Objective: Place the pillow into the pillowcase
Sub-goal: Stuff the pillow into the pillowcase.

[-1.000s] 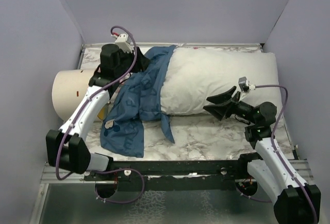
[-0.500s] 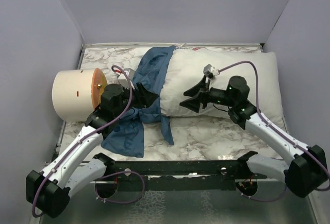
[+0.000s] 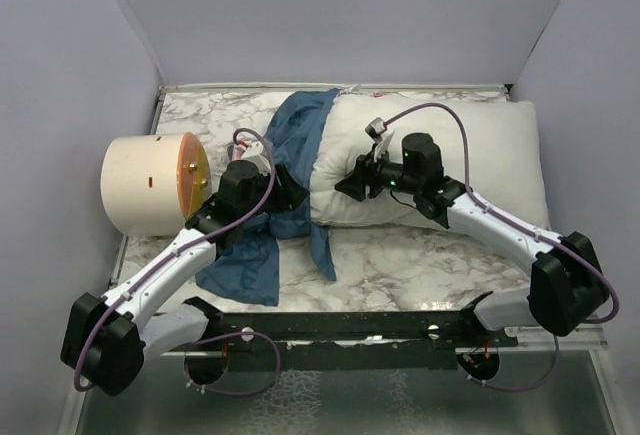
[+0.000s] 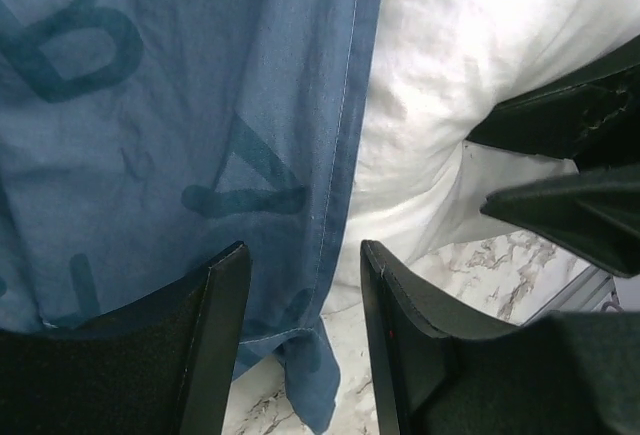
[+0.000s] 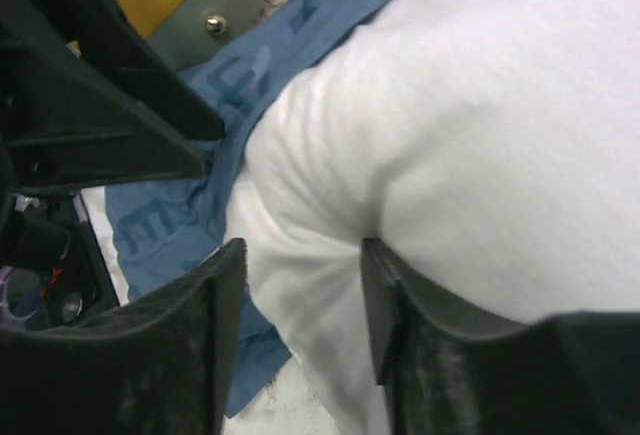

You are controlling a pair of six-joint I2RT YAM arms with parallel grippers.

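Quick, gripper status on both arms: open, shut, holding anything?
Left gripper: open, over the pillowcase hem, holding nothing.
Right gripper: open, at the pillow end, holding nothing.

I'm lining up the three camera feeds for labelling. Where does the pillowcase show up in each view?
Top external: the pillowcase lies left of centre, running from the far side down toward the near left.
Left wrist: it fills the left half, its edge running top to bottom.
Right wrist: it shows along the left, from upper centre to lower left.
Shared landmark: the pillow, bordering the blue fabric in every view.
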